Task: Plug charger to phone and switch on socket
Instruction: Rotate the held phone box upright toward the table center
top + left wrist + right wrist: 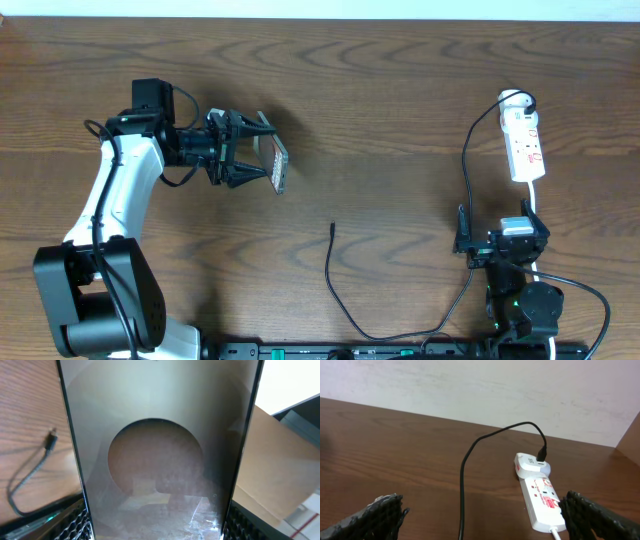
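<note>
The phone is being gripped by the left hand over the worktop, in the upper left of the overhead frame — its dark slab is filling the left wrist view. The charger is lying loose near the centre, its plug tip well apart from the phone. The socket is lying at the upper right — below it, the right hand is being held wide, gripping nothing.

Wooden table with charger, socket
</note>
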Robot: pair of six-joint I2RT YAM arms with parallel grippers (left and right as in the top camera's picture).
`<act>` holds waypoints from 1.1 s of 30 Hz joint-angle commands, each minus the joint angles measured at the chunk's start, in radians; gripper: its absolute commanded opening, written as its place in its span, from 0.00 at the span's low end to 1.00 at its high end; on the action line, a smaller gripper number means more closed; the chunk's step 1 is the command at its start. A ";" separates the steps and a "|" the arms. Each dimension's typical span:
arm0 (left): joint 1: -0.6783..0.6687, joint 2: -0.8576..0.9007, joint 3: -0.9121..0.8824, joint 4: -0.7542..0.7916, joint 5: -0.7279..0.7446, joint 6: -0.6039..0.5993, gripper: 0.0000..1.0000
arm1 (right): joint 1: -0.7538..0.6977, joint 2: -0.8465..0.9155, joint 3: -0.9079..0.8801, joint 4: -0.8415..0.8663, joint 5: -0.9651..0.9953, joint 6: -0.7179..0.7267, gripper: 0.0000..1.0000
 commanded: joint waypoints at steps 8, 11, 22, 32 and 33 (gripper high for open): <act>0.000 -0.024 0.035 0.001 0.108 -0.166 0.08 | 0.005 -0.003 -0.001 -0.004 0.005 -0.011 0.99; 0.000 -0.024 0.034 0.003 0.138 -0.166 0.08 | 0.005 -0.003 -0.001 -0.004 0.005 -0.011 0.99; 0.000 -0.024 0.034 0.003 0.142 -0.166 0.07 | 0.005 -0.003 -0.001 -0.004 0.005 -0.011 0.99; 0.000 -0.024 0.034 0.003 0.142 -0.165 0.07 | 0.005 -0.003 -0.001 -0.004 0.005 -0.011 0.99; 0.000 -0.024 0.034 0.003 0.142 -0.165 0.08 | 0.005 -0.003 -0.001 -0.004 0.005 -0.011 0.99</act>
